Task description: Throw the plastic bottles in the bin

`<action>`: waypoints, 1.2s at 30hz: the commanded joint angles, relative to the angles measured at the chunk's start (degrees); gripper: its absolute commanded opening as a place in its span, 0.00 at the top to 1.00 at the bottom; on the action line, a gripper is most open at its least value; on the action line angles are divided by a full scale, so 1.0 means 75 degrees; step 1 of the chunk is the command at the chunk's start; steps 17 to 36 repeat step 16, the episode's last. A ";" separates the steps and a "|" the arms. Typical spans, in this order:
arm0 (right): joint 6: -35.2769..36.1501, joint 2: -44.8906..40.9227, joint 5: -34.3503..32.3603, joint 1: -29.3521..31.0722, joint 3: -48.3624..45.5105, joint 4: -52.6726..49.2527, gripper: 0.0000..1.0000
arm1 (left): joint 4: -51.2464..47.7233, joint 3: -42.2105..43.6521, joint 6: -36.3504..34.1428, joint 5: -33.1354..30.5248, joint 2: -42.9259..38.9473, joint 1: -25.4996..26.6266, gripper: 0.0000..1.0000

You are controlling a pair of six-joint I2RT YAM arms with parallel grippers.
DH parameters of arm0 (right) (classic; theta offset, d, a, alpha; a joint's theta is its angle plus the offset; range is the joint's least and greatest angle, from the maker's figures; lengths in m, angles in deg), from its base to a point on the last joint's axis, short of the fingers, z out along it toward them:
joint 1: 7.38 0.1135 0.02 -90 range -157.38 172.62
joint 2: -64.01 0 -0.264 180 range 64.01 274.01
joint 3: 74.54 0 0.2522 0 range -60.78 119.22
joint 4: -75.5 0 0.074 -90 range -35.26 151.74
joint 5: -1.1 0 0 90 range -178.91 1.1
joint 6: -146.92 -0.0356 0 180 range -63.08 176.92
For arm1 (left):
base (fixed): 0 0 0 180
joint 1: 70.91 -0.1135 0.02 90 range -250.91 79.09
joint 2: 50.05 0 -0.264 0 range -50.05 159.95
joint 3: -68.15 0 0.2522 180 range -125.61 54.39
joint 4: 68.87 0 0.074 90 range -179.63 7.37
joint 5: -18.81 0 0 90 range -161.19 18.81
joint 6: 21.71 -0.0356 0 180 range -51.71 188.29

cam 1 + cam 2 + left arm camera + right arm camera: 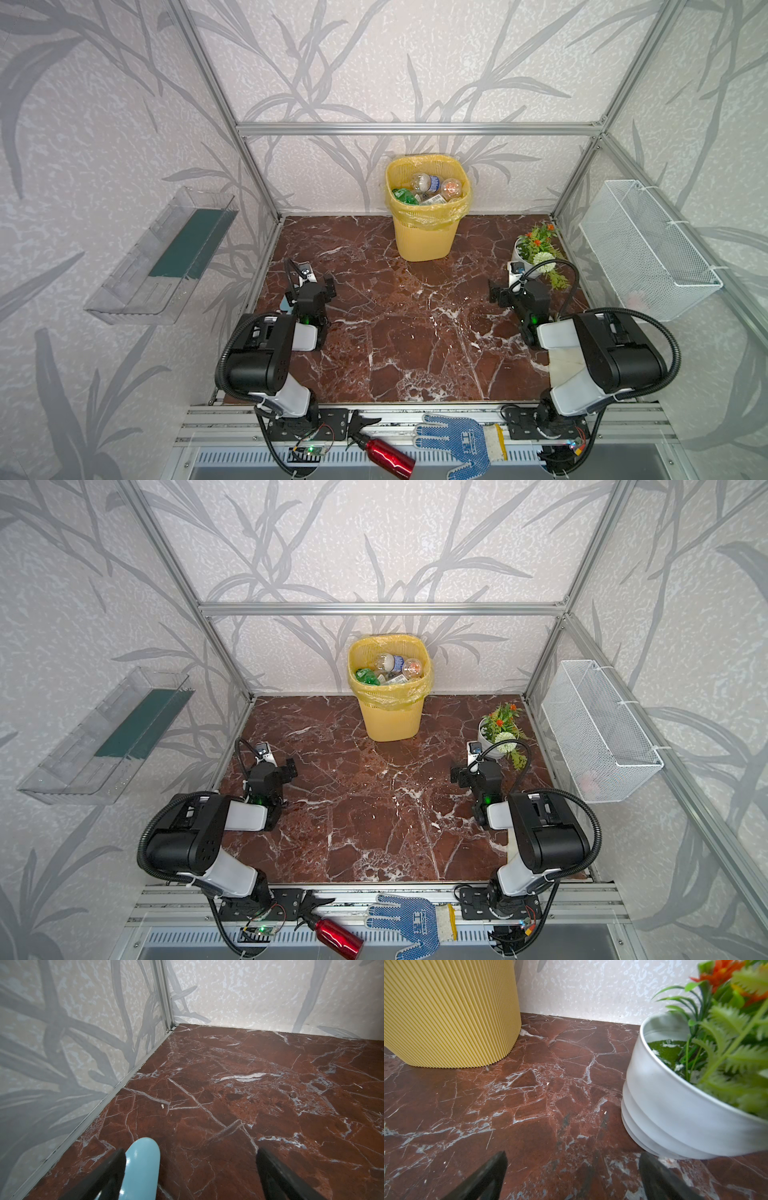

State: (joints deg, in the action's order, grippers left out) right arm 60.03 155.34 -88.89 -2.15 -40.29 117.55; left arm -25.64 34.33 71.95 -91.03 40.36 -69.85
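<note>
The plastic bottles (pixel 424 189) are lying heaped inside the bin (pixel 424 243), well apart from both grippers. The left gripper (pixel 190 1155) is hovering low over the left side of the table (pixel 415 340), its jaws spread wide and gripping nothing. A pale blue rounded object (pixel 141 1167) is lying just beside one finger; I cannot tell whether the two are touching. The right gripper (pixel 572 1156) is likewise standing wide apart and empty. It is pointing at bare marble between the bin's ribbed yellow base and a white pot of artificial plants (pixel 675 1115), which is sitting near it.

Farther out, the bin is standing upright at the middle of the back wall, its yellow liner bag folding over the lattice rim. In both top views the bottles are reaching close to the rim. They are mostly clear, several showing their bases upward; there is one green bottle (pixel 366 676), one wearing a blue label, one glinting orange and one showing a white label.

At the front rail, a red metal bottle (pixel 384 451) and a blue-dotted work glove (pixel 461 440) are lying side by side.
</note>
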 commanded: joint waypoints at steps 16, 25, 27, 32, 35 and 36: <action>0.0069 -0.0048 -0.0070 -0.0017 0.0104 0.0094 0.01 | -0.0046 -0.0080 0.0071 -0.0013 -0.0035 -0.0024 0.02; 0.0069 -0.0048 -0.0070 -0.0017 0.0104 0.0094 0.01 | -0.0046 -0.0080 0.0071 -0.0013 -0.0035 -0.0024 0.02; 0.0069 -0.0048 -0.0070 -0.0017 0.0104 0.0094 0.01 | -0.0046 -0.0080 0.0071 -0.0013 -0.0035 -0.0024 0.02; 0.0069 -0.0048 -0.0070 -0.0017 0.0104 0.0094 0.01 | -0.0046 -0.0080 0.0071 -0.0013 -0.0035 -0.0024 0.02; 0.0069 -0.0048 -0.0070 -0.0017 0.0104 0.0094 0.01 | -0.0046 -0.0080 0.0071 -0.0013 -0.0035 -0.0024 0.02; 0.0069 -0.0048 -0.0070 -0.0017 0.0104 0.0094 0.01 | -0.0046 -0.0080 0.0071 -0.0013 -0.0035 -0.0024 0.02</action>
